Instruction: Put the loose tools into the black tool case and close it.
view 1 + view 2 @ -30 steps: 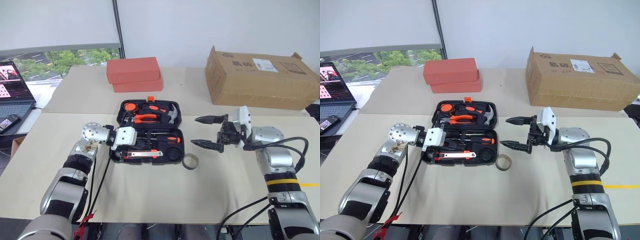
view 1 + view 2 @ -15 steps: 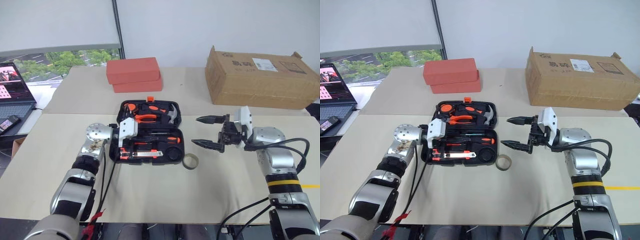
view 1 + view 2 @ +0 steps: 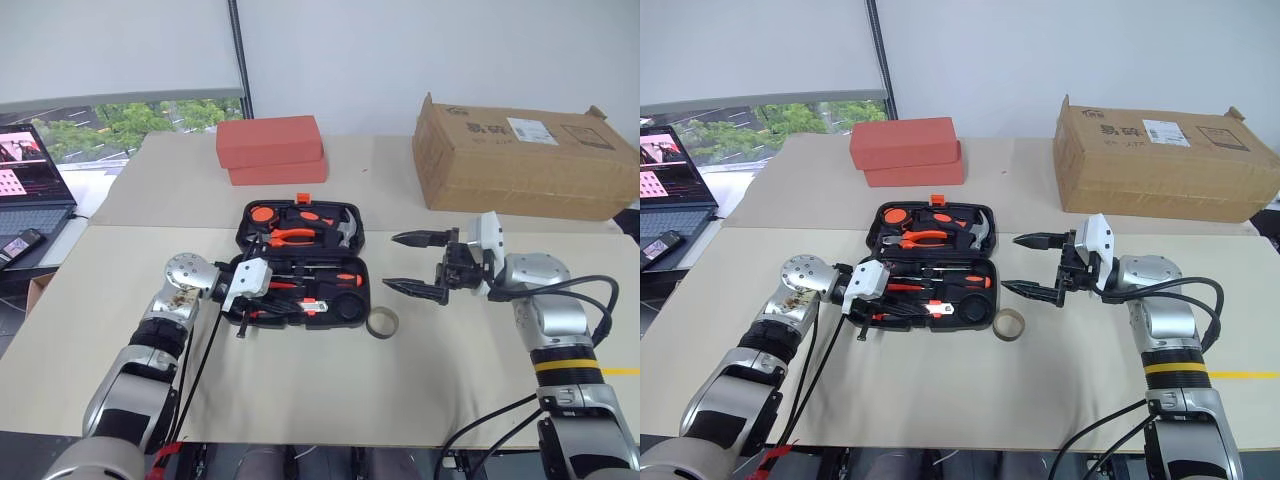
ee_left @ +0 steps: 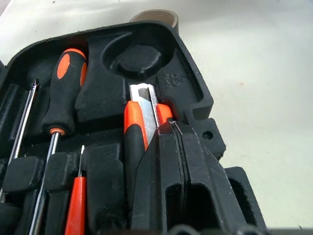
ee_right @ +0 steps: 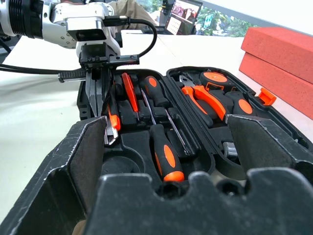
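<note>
Having turned and shifted since a second ago, the left tool (image 4: 168, 147), fingers together, apparently presses the utility knife (image 4: 142, 117) into the open tool case (image 3: 355, 300); the ring roll (image 3: 381, 322) waits on the counter (image 3: 300, 380) at the case's four o'clock, below the right tool (image 3: 415, 264), spread wide.

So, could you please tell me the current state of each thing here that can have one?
black tool case: open, lying flat on the table.
utility knife: lying in the case, at the left hand's fingertips.
ring roll: loose on the table, beside the case.
left hand: shut, tips at the knife.
right hand: open, holding nothing.
cardboard box: flaps shut.
laptop: open, screen lit.
</note>
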Available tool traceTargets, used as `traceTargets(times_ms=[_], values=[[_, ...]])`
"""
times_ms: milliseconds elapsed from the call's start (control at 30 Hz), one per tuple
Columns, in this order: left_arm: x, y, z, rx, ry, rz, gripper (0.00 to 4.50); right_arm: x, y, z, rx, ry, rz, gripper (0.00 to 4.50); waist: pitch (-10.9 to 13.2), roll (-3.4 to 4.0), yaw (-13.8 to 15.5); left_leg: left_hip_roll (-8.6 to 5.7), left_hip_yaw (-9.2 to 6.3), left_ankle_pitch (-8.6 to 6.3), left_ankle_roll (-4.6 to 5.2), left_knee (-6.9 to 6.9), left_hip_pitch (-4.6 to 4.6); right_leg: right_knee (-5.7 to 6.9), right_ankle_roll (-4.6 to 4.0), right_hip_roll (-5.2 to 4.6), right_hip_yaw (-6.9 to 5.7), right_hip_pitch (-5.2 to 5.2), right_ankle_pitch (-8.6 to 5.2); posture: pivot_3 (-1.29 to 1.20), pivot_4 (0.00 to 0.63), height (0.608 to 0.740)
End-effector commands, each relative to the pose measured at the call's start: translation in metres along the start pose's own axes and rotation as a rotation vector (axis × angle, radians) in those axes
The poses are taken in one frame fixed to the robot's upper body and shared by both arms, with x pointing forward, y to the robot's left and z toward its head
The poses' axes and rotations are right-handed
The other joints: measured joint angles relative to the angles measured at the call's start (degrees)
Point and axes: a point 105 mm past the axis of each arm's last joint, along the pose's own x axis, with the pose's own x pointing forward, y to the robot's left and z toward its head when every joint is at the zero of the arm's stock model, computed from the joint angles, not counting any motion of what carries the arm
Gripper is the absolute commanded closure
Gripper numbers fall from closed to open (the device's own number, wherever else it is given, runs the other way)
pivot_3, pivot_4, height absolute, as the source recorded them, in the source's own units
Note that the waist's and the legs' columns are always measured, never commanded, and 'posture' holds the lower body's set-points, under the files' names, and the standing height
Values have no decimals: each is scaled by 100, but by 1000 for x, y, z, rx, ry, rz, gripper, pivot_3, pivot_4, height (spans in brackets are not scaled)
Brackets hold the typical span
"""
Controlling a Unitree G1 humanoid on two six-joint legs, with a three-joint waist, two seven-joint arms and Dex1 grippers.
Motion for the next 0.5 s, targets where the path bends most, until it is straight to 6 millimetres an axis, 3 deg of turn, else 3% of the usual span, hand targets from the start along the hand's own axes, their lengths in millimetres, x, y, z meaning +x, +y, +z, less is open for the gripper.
traceTargets(times_ms=[33,200,500], values=[[2,8,10,-13,-76,31,4473,-2,-2,11,-54,-18,-3,0,0,0,18,0,-1,0,0,0,0,0,0,0,-1,0,0,0,150,712],[-2,12,21,-26,-142,41,4473,-3,-2,11,-56,-15,-8,0,0,0,6,0,0,4,-7,1,-5,-1,0,0,-1,-4,0,0,150,712],[-3,14,10,-27,-73,67,4473,-2,-3,11,-55,-18,-7,0,0,-1,-26,0,1,5,-9,0,-5,-2,0,1,-1,-5,0,0,150,712]])
